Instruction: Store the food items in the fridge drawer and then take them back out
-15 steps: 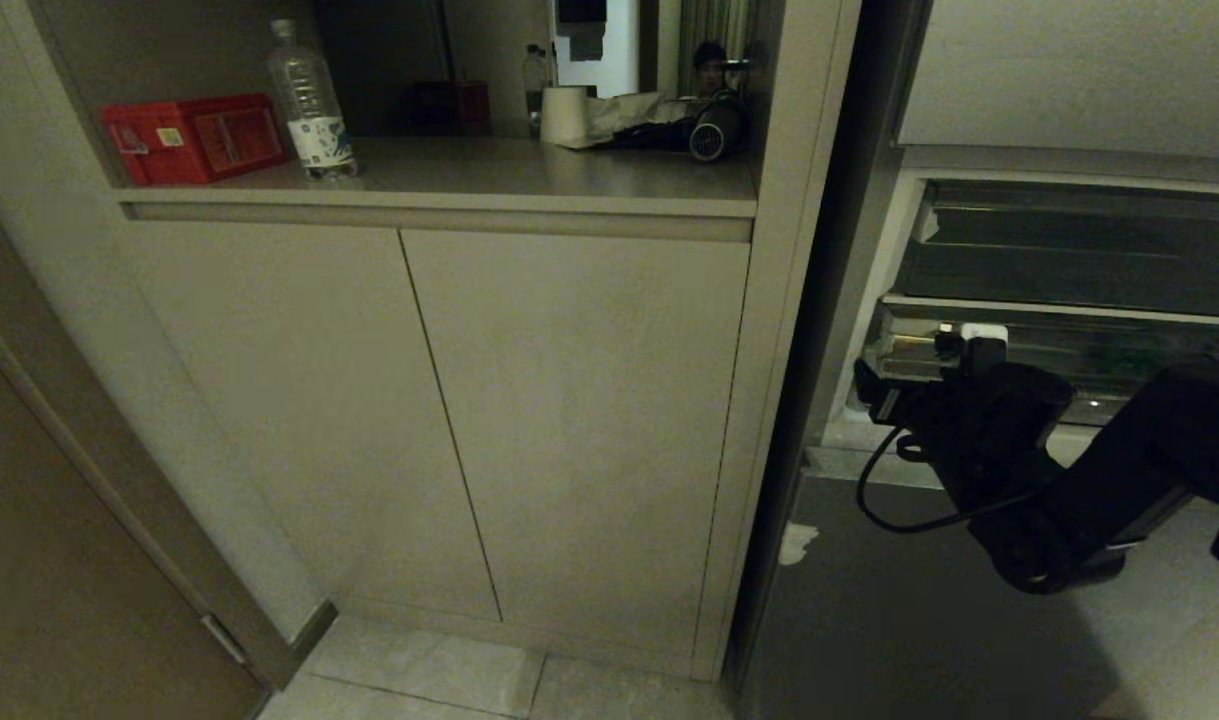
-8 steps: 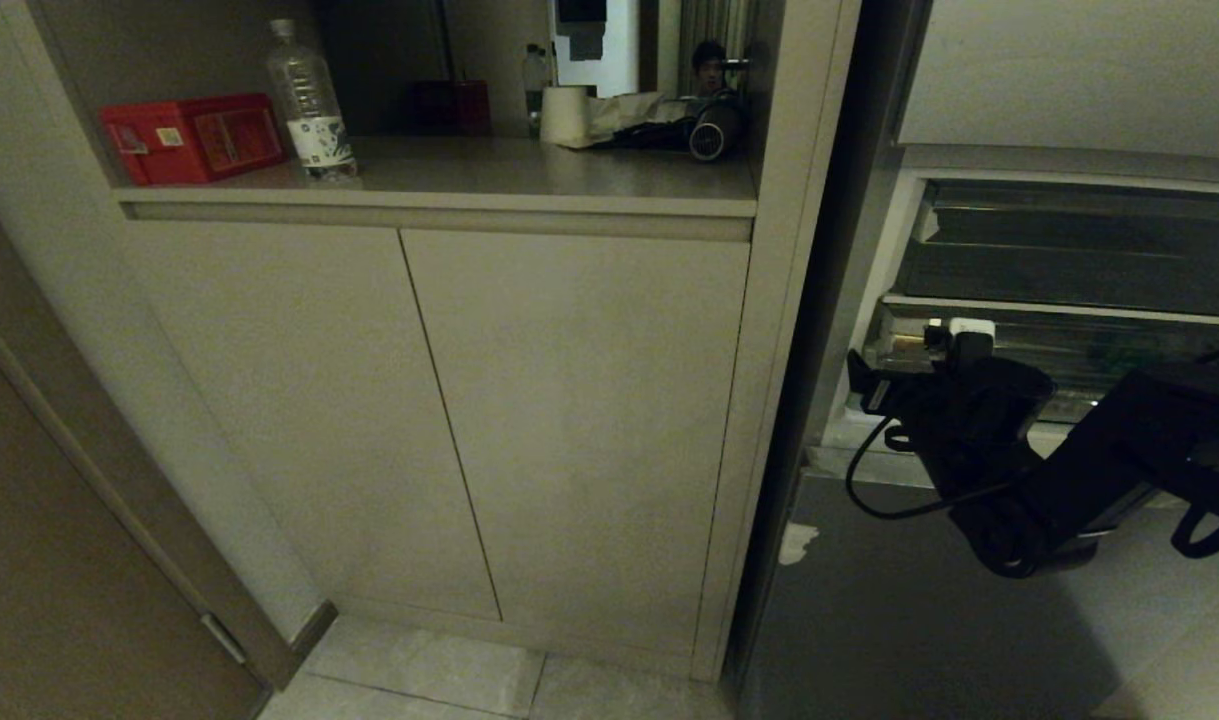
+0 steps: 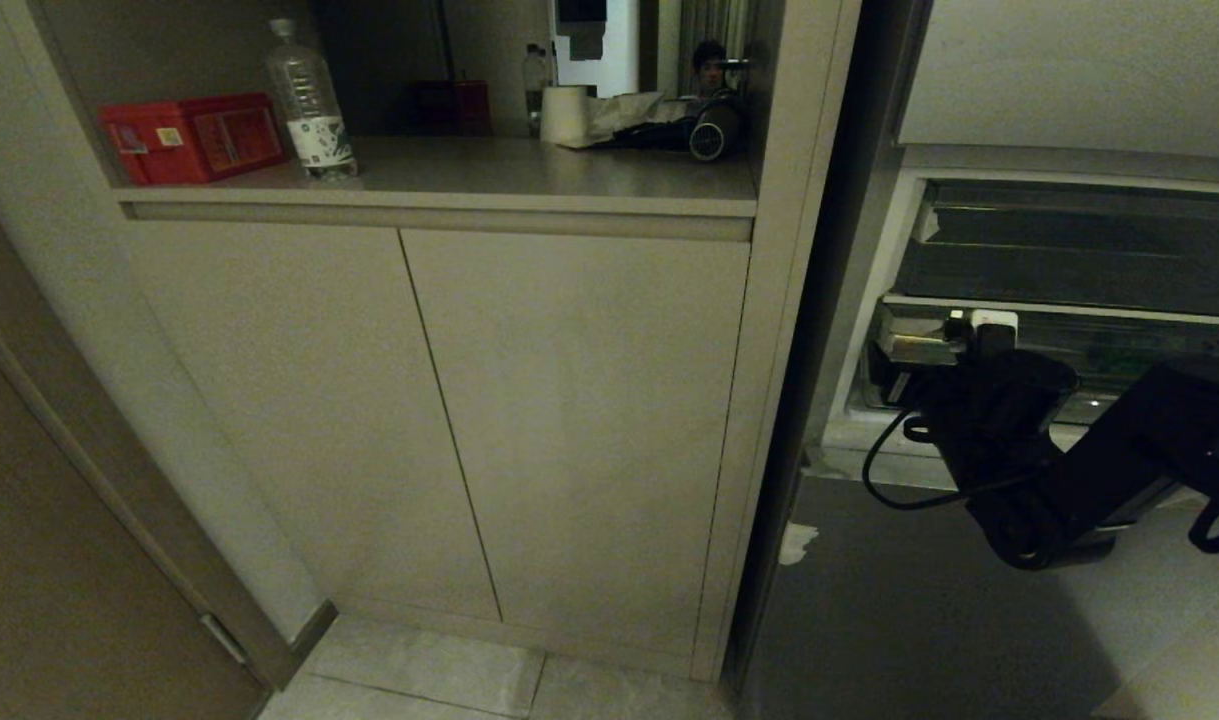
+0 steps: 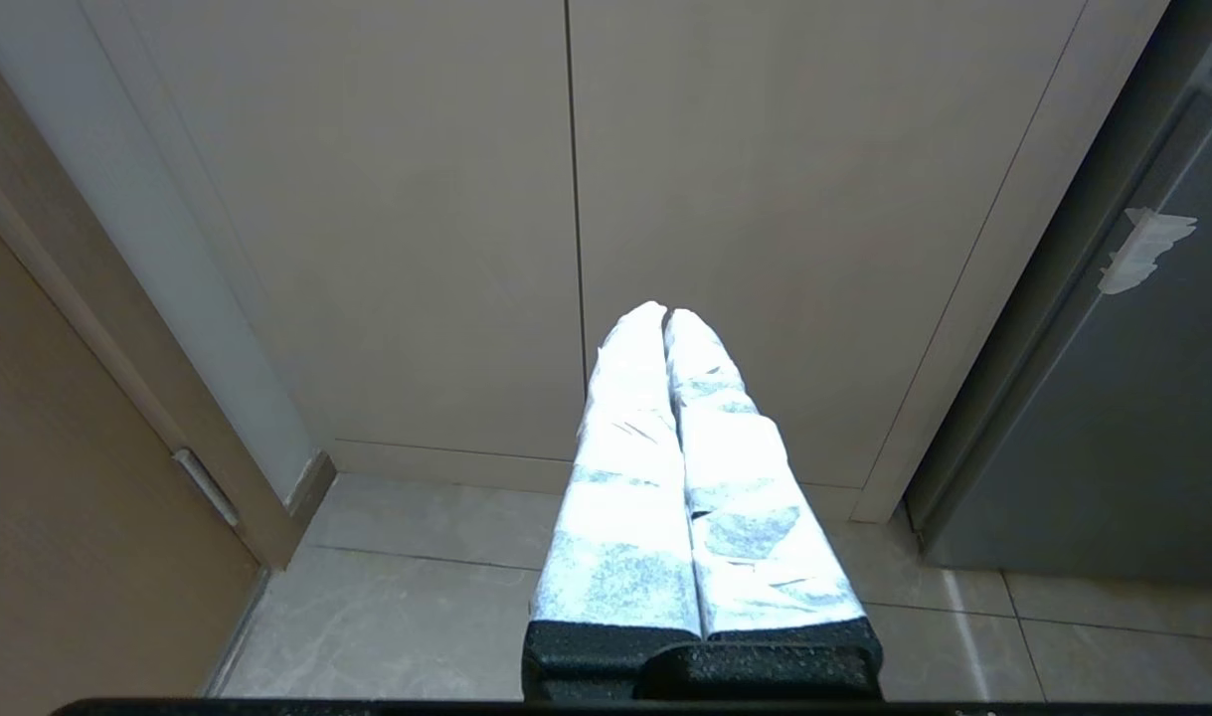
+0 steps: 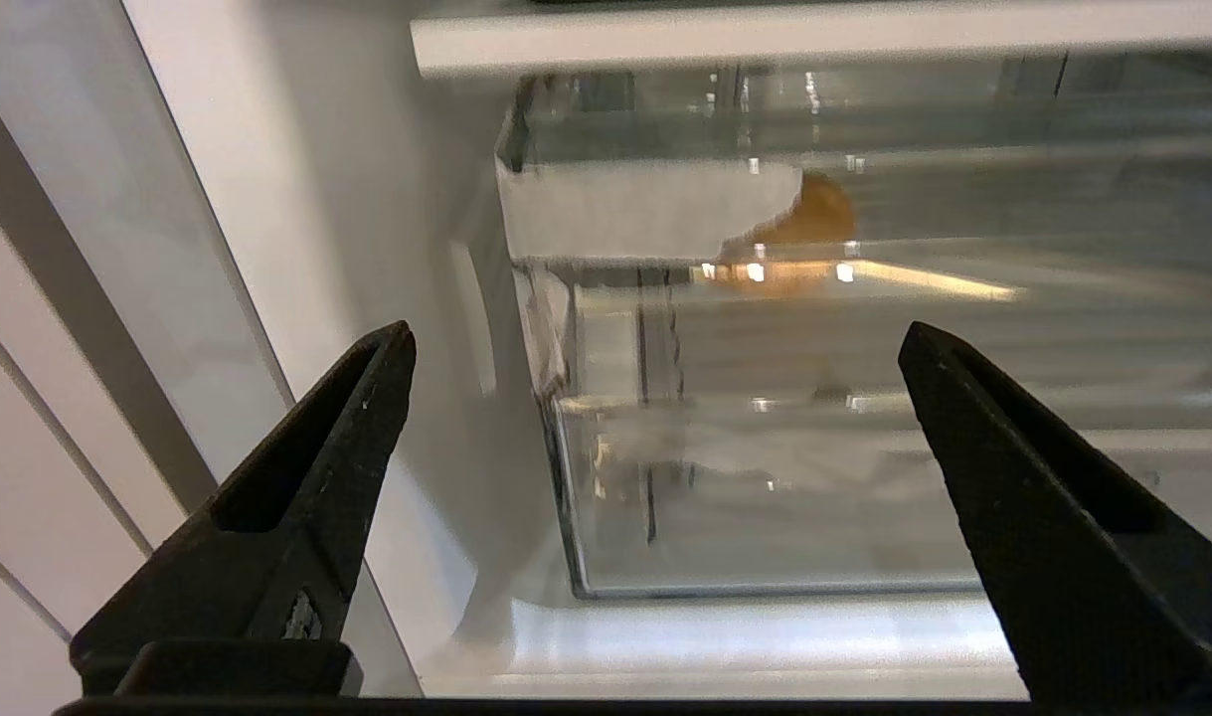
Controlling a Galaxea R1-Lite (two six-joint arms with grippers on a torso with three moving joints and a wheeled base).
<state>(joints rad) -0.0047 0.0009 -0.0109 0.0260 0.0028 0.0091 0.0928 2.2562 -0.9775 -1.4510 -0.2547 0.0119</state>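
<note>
I see a shelf (image 3: 529,170) carrying a red box (image 3: 191,137), a water bottle (image 3: 309,105) and a paper roll (image 3: 566,115).

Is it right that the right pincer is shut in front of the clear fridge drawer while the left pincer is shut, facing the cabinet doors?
Not quite. The right pincer is open before the fridge drawer, per the right wrist view. The left pincer is indeed shut, facing the cabinet doors.

Black right arm (image 3: 1089,470), looping cable (image 3: 899,480), white-wrapped left gripper (image 4: 665,318).

No legible text anywhere.
</note>
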